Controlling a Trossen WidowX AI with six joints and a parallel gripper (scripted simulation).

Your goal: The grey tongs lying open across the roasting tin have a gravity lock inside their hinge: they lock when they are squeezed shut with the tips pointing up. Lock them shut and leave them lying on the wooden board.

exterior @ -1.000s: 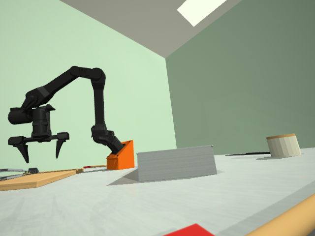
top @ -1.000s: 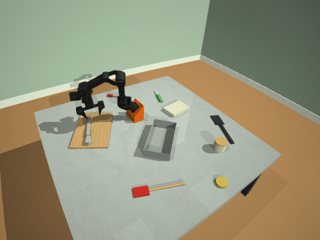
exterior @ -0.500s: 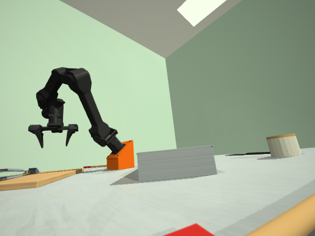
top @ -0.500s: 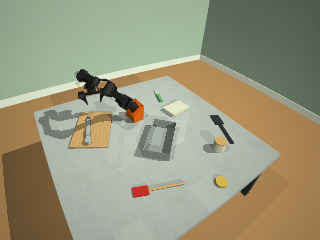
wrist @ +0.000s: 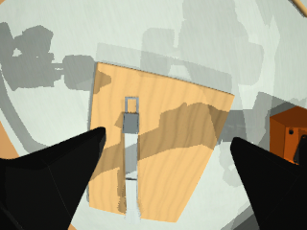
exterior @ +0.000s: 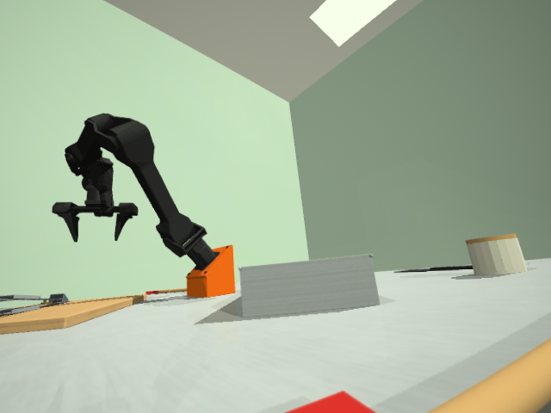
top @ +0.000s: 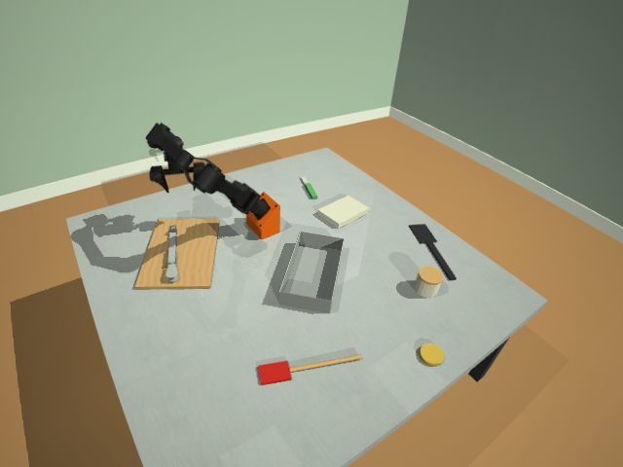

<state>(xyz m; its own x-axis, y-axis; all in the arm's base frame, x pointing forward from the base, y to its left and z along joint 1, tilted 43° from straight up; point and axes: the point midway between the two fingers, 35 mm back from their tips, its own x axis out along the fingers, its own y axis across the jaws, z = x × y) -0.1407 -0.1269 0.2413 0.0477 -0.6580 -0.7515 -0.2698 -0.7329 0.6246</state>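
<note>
The grey tongs (top: 171,251) (exterior: 58,298) (wrist: 130,153) lie lengthwise on the wooden board (top: 199,256) (exterior: 89,309) (wrist: 177,177). Their hinge end is toward the back in the top view, their tips toward the front edge. In the exterior view one arm lies above the other with a gap between them; the tips are cut off there, and whether the lock holds is not visible. My gripper (exterior: 95,240) (wrist: 171,139) is wide open and empty, pointing down, well above the board. The grey roasting tin (top: 306,302) (exterior: 306,286) stands empty, right of the board.
The orange base (top: 264,221) (exterior: 211,280) stands between board and tin. A cream block (top: 343,211), a green-handled tool (top: 310,190), a black turner (top: 436,253) and a wooden-lidded jar (top: 428,282) are to the right. A red spatula (top: 274,373) and a yellow disc (top: 431,354) lie in front.
</note>
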